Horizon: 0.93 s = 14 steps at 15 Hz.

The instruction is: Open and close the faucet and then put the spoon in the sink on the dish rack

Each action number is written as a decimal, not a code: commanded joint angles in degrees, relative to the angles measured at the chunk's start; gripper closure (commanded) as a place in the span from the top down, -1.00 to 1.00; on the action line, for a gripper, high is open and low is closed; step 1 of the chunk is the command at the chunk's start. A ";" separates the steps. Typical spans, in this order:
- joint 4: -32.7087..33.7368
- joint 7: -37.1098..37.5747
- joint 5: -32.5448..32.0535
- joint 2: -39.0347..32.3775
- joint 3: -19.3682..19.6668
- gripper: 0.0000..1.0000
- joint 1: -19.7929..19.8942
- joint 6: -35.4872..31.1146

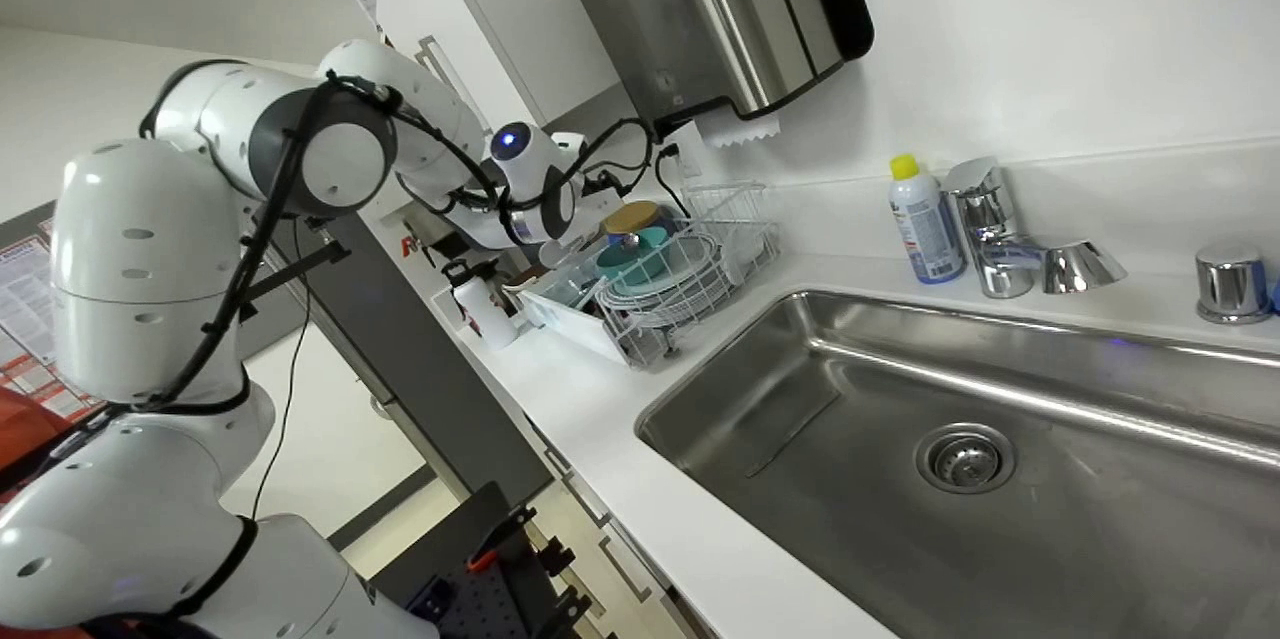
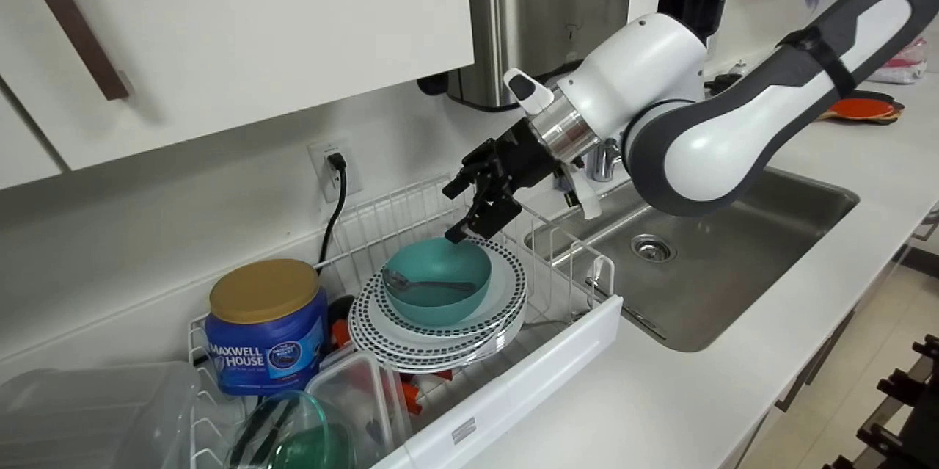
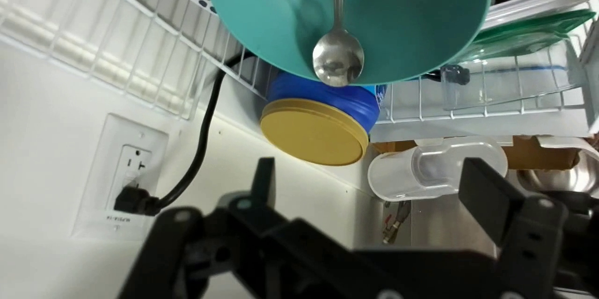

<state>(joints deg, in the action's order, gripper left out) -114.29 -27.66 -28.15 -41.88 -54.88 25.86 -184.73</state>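
While the claw point(image 2: 450, 213) stands wide with nothing in its grip, in an exterior view the spoon point(image 2: 425, 283) lies below and ahead of it in a teal bowl point(image 2: 440, 311), on stacked plates point(image 2: 508, 280) in the dish rack point(image 2: 513, 392); the hollow probably keeps it from slipping through. In an exterior view, the chrome faucet point(image 1: 1012, 254) and steel sink point(image 1: 860, 519) lie well apart from the claw. In the wrist view, the spoon's head meets the rim, toward the gold-lidded blue canister point(image 3: 316, 129); placing looks finished.
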 commanded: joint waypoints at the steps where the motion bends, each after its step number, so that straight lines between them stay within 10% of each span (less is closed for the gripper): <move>1: -8.84 2.92 0.87 8.25 -2.70 1.00 6.01 -4.40; 8: -21.59 8.12 1.79 20.89 -6.76 1.00 17.59 -11.82; 14: -29.96 12.73 0.13 30.02 -17.96 1.00 33.25 -8.56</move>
<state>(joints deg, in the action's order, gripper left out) -139.46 -19.09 -27.82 -19.27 -66.74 51.32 -194.53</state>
